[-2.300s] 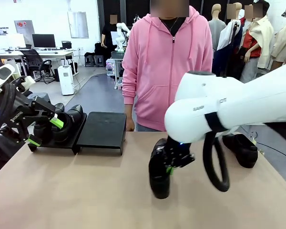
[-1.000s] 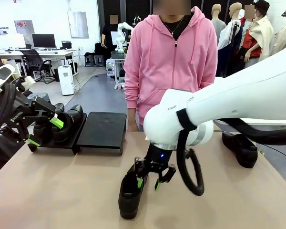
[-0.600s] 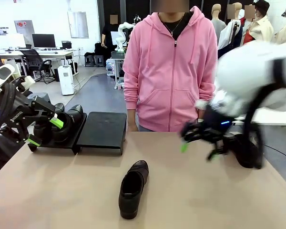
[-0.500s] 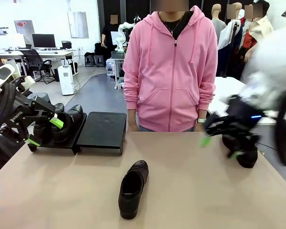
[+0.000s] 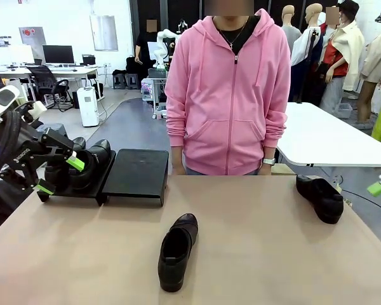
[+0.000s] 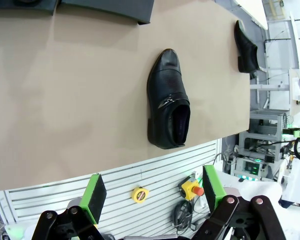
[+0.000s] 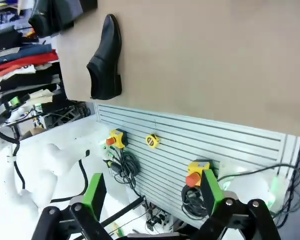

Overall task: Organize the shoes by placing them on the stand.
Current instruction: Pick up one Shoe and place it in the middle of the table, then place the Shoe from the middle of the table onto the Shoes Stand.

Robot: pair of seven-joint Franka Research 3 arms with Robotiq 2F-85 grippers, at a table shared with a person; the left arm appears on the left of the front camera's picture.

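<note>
The left gripper [image 5: 60,176] has its jaws wide apart with nothing between the green pads. It hangs just beside the left platform of the stand [image 5: 136,175]. The right gripper [image 7: 152,192] also has its jaws spread and empty, off the right edge of the tabletop [image 5: 260,216].

The nearest loose piece is the middle shoe [image 5: 176,251]. It lies on its sole near the robot's edge of the tabletop, toe pointing away toward the person [image 5: 225,89] and turned slightly right. The far shoe [image 5: 320,197] sits upright close to the right edge, well apart from the first. A pair of shoes [image 5: 82,166] already stands on the left platform, and the right platform is bare.

Each loafer is likely light enough for one gripper. The sole and heel cup should be stiff, while the upper over the instep will probably give under pressure. The polished leather looks slippery, so a pinch across the rounded toe could squirt out. A better hold seems to be at the collar, with one finger inside the opening and one outside the side wall, or across the narrow waist ahead of the heel.

The shoes are black and glossy, with rounded toes, low heels, dark linings and a strap across the vamp.
</note>
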